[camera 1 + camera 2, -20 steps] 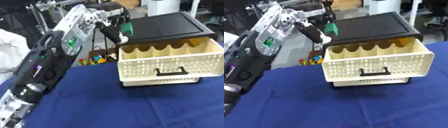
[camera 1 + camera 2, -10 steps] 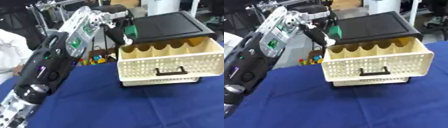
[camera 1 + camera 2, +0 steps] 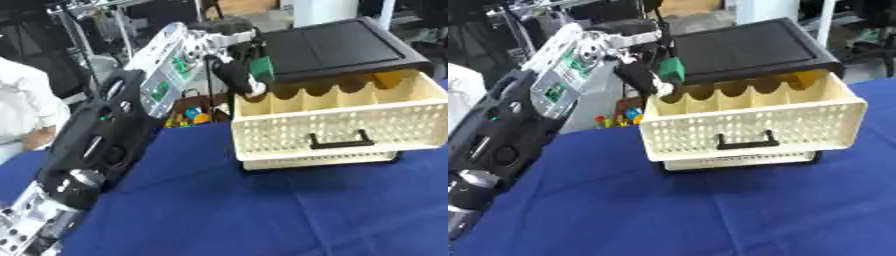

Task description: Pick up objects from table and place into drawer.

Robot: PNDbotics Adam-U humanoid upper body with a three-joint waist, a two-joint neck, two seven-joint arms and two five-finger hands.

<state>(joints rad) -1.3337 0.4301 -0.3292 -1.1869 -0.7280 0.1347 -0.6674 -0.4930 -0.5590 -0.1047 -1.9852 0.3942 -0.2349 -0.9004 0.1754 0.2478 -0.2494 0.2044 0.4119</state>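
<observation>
Left eye view showed, nearest the camera, the blue tablecloth, bare across the foreground. Up from the lower left corner ran the robot's left arm, black with silver joints, reaching away toward the far left corner of the drawer unit.

Farther back stood the cream drawer, pulled out from under the black cabinet top. Its perforated front carried a black handle, and scalloped dividers split its inside into a row of compartments. Judging by the task, it stood open that way so that things could be lowered in from above.

At the drawer's far left corner hung the left hand, fingers curled down round a small green object. The object sat just above the drawer's rim, at the edge of the cabinet top and over the leftmost compartment, and looked clear of the drawer, though whether it touched the cabinet edge could not be told. The hand seemed placed there to let the object drop into that end compartment.

Beyond the table edge, below the hand, lay a few small colourful things, too indistinct to name. The right hand appeared in neither view.
</observation>
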